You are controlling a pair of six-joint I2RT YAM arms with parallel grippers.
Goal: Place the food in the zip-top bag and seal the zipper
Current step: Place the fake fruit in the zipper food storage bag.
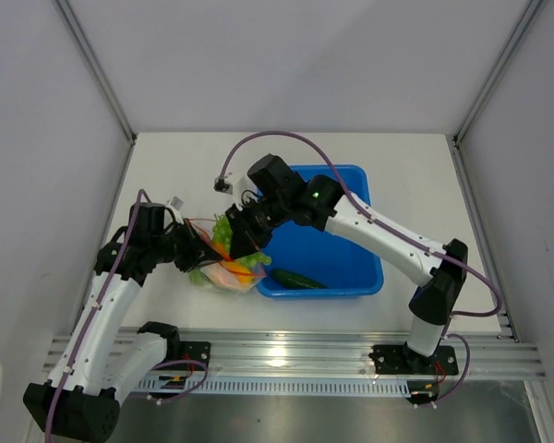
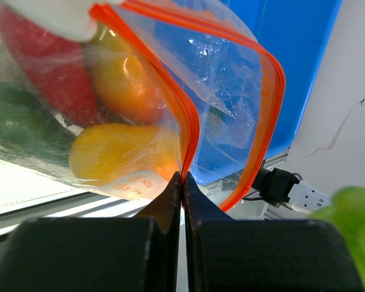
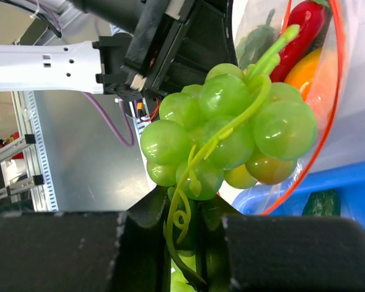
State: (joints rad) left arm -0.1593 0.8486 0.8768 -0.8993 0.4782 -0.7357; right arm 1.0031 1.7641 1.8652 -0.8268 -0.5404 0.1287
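Left claw [image 2: 182, 177] is pressed together, pinching the edge of the clear bag [image 2: 228, 91] right on its orange zipper strip [image 2: 191, 121], and the mouth gapes open above that pinch. Inside the bag sit a red chili [image 2: 48, 67], an orange fruit [image 2: 125, 79] and a yellow fruit [image 2: 115, 155], with something dark green tucked behind them. Over to the right claw [image 3: 185, 210]: its fingers are closed on the stem end of the green grapes [image 3: 225, 134], the bunch sticking out past the fingertips and sitting right at the bag's open mouth, the orange rim curving round its far side. Whether the bunch has crossed the rim, I can't tell. From overhead, both claws meet over the worktop [image 1: 175, 166] just left of the blue tub [image 1: 346, 249], and a long green vegetable [image 1: 297, 279] lies in the tub's near-left corner.
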